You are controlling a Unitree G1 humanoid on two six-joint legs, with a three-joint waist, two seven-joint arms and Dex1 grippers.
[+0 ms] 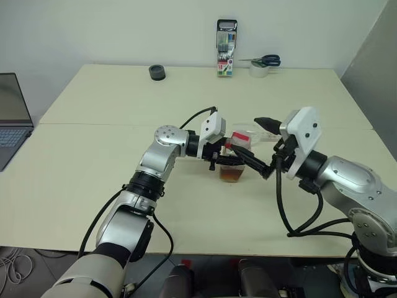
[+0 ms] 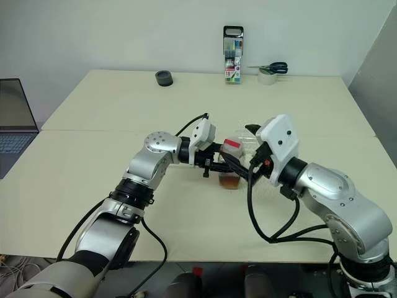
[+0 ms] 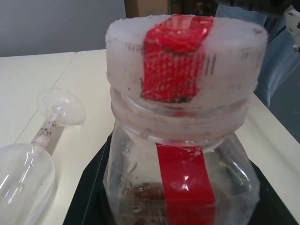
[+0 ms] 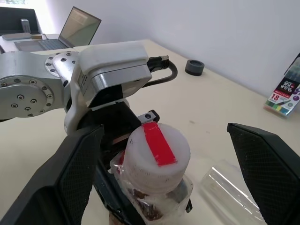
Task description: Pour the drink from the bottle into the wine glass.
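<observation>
A: Starting at the far left edge of the head view, what do you see?

B: A laptop (image 1: 12, 118), lid up, on a separate grey desk. Then the pale cream surface (image 1: 93, 186), two tops pushed together with a seam across the middle. White walls behind.

A: And in the centre?

B: The left tool (image 1: 218, 155) is pressed shut on the bottle (image 1: 234, 160), which stands upright a little right of centre. The drink (image 1: 231, 175) shows as an amber band at its base.

A: Any writing?

B: At the top centre a pack of markers (image 1: 226, 48) stands by the wall; the right wrist view shows "18" on its red label. A dark tape roll (image 1: 157, 72) sits to its left, scissors (image 1: 265, 61) on a white roll to its right.

A: What do the wrist views add?

B: The left wrist view shows the whitish cap with a red strip across it and red tape down the bottle. It also shows the wine glass (image 3: 28, 164) lying on its side, just beside the bottle.

A: The right side?

B: The right tool (image 1: 268, 149) is spread wide, one finger either side of the cap, not touching it.
</observation>
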